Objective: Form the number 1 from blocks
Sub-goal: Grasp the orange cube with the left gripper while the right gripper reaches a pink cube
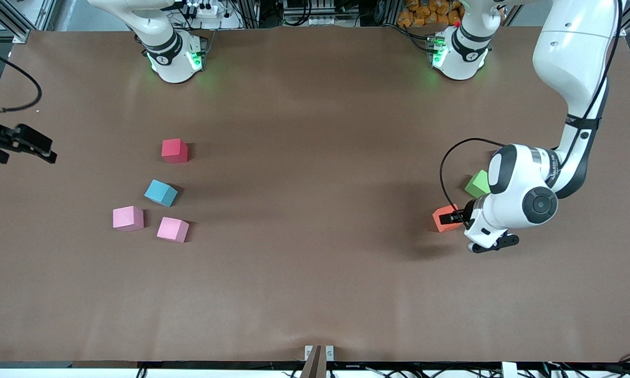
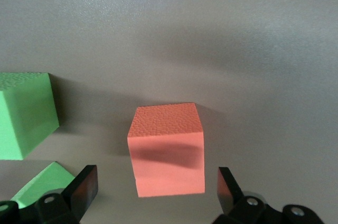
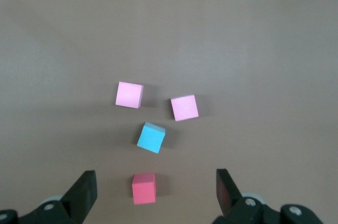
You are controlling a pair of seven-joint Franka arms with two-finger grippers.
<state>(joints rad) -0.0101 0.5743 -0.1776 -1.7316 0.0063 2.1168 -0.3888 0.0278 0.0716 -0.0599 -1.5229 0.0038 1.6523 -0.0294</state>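
An orange block [image 1: 443, 219] [image 2: 166, 150] lies toward the left arm's end of the table. My left gripper [image 1: 458, 216] [image 2: 157, 180] is a little higher than it and open. Its fingers [image 2: 84, 184] are still above the block's height, touching nothing. A green block [image 1: 478, 184] [image 2: 24, 113] sits close by, farther from the front camera. Toward the right arm's end lie a red block [image 1: 174, 150] [image 3: 143, 188], a light blue block [image 1: 160, 192] [image 3: 151, 137] and two pink blocks [image 1: 127, 218] [image 1: 172, 229]. My right gripper [image 1: 42, 147] [image 3: 156, 183] hangs open and empty high over that end.
The brown table [image 1: 315, 273] has a wide bare stretch between the two groups of blocks. The left arm's white forearm [image 1: 525, 189] partly covers the green block. Both arm bases [image 1: 174, 55] stand along the table's edge farthest from the front camera.
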